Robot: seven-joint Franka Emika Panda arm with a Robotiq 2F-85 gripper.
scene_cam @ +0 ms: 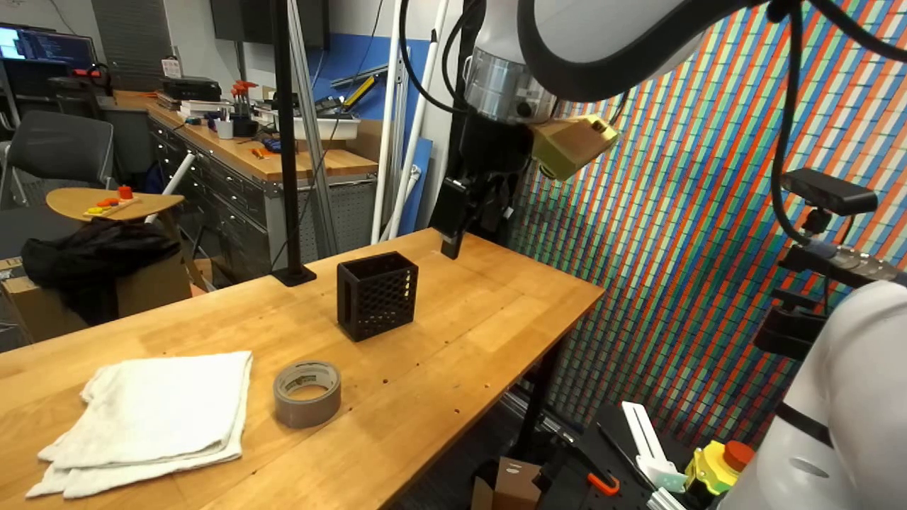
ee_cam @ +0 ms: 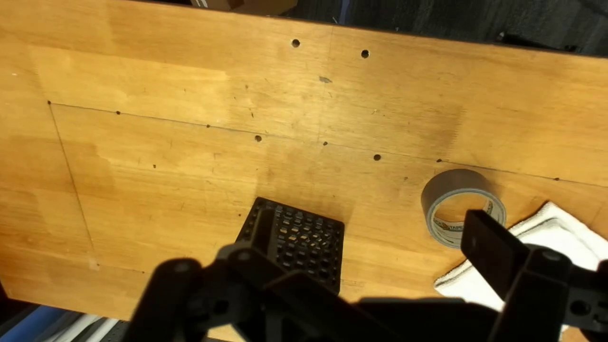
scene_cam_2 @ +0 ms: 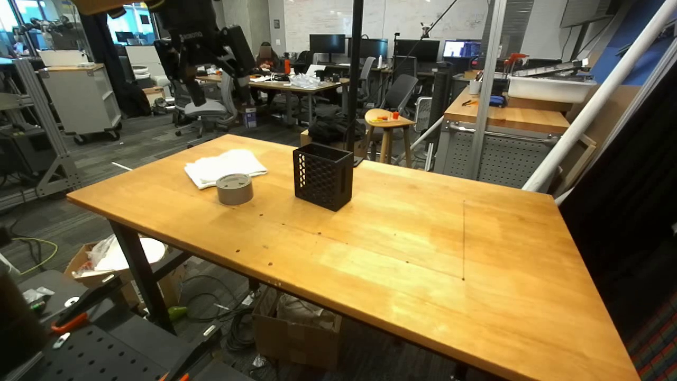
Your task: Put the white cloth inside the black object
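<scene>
One white cloth [scene_cam: 157,409] lies folded on the desk [scene_cam: 482,322], near left in an exterior view, with a tape roll [scene_cam: 312,413] just right of it. Farther right stands an open-topped black crate [scene_cam: 378,301], upright. Above hangs the pincer [scene_cam_2: 220,97], released and spread wide.

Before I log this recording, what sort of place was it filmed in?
Most likely a robotics lab or workshop sharing an open office: a robot arm reaches over the table, a workbench with drawers stands nearby, and monitors line desks in the background.
</scene>
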